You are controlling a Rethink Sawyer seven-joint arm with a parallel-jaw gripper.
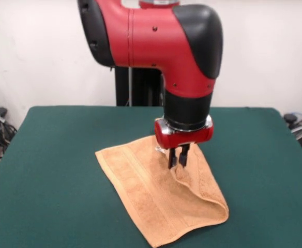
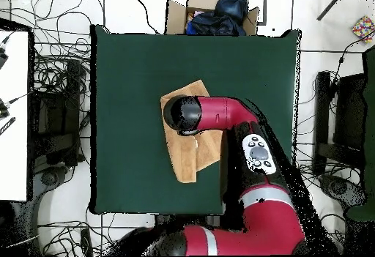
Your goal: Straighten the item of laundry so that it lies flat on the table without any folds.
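Washcloth (image 1: 156, 199) lies a little right of the middle of the table (image 1: 47, 170) in the front view, doubled over itself: nearest you, its right-hand edge is a rounded fold that stands slightly proud of the felt, so you are looking at two layers, not one. Judge the main risk here: the gripper (image 1: 179, 158) has its two dark fingers drawn close together with a pucker of terry rising between them, so it appears clenched on the cloth near the fold's upper end, but you cannot tell whether it has one layer or both. If it has both, any lift or drag will carry the whole fold along and nothing opens. If the pinch is shallow, the looped pile may slip free partway and drop into a fresh crease. The felt-like green covering looks grippy, so a low drag could bunch the lower layer instead of sliding it. Material notes: the cloth is orange-tan terry, soft and limp, with flat woven border bands running along its left edge; a small white tag is visible just left of the gripper fingers. Farther back, the red wrist collar and the black-and-red arm (image 1: 156, 36) stand directly above the cloth. In the overhead view the arm covers the cloth's centre (image 2: 192, 155), so the fold line there is hidden from you.
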